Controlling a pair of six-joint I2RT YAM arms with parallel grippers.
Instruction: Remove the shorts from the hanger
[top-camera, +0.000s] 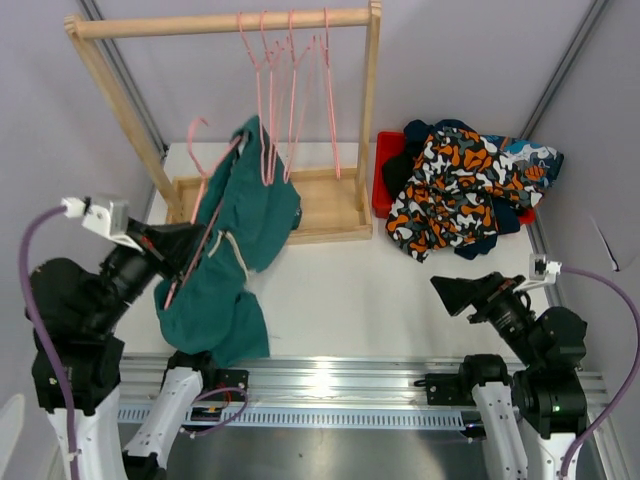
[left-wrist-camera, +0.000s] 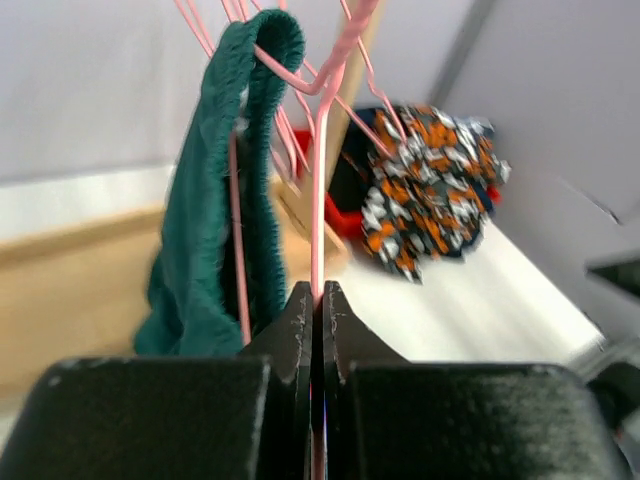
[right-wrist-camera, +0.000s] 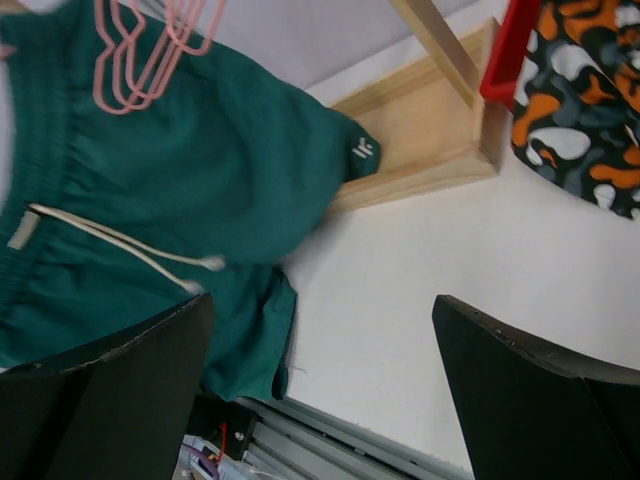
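Left arm: yours stands raised at the table's (top-camera: 360, 290) left side, elbow bent back toward its base and forearm angled forward and right toward the rack (top-camera: 220, 22).
Left pincer (left-wrist-camera: 320, 300): the jaws are together, clamped on the thin wire of a pink hanger (top-camera: 203, 195). In your left wrist view the wire runs straight up out of the closed tips.
Hanger: it is tilted and off the rod, with its hook free in the air just right of the rack's left post.
Teal shorts (top-camera: 240, 230): they are on that hanger, the waistband looped over one wire arm. The cloth drapes from in front of the rack's base down past your left pincer to the near table edge, and a white drawstring (right-wrist-camera: 120, 245) hangs loose across the front.
Right arm: it sits low at the near right with the forearm angled forward and left, well apart from the shorts and the hanger.
Right pincer (top-camera: 455, 290): the jaws are wide apart and hold nothing, with bare table between them in your right wrist view.
Rack: a wooden frame on a flat wooden base at the far left, with several pink hangers (top-camera: 290, 90) bunched on its rod, none carrying cloth.
Bin (top-camera: 383, 185): red, just right of the rack's base.
Pile: camo shorts (top-camera: 455, 185) in orange, grey and white lie on top, spilling over the bin's front onto the table. A blue patterned pair (top-camera: 530, 160) shows at the right edge, and dark cloth shows beneath.
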